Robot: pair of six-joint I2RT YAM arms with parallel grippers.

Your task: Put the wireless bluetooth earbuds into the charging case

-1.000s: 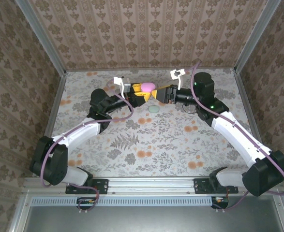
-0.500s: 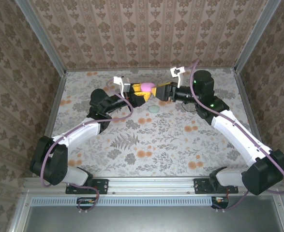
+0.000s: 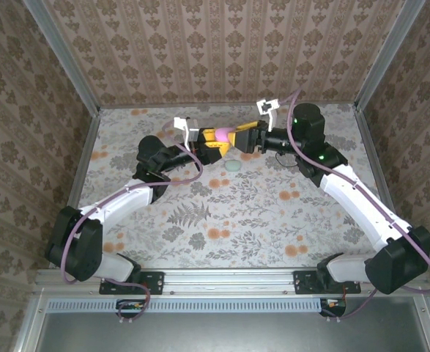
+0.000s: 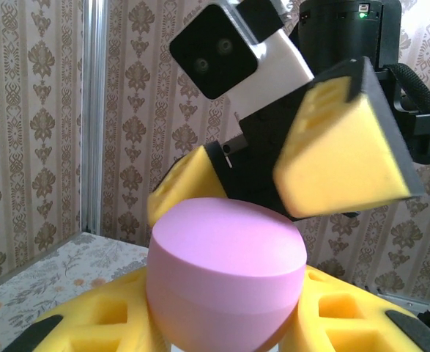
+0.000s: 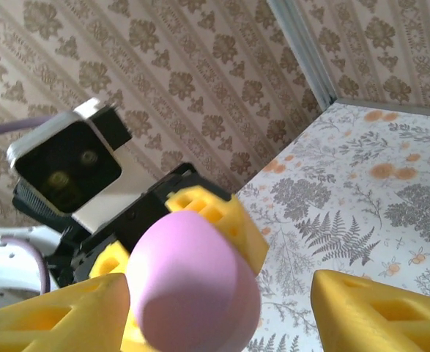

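Left wrist view has the pink charging case clamped between the left gripper pads, with the right gripper spread wide just above it; the case looks smooth, rigid, light and rounded, probably slippery, so grip its widest band.

Matt plastics, brushed metal, printed table cover.
The egg-shaped pink plastic charging case is smooth and matt, without shine. The right pincer has dull yellow moulded pads with pocketed faces. White arm shells look like glossy plastic; the aluminium frame rail is brushed. The floral-printed table looks flat, unglossed.
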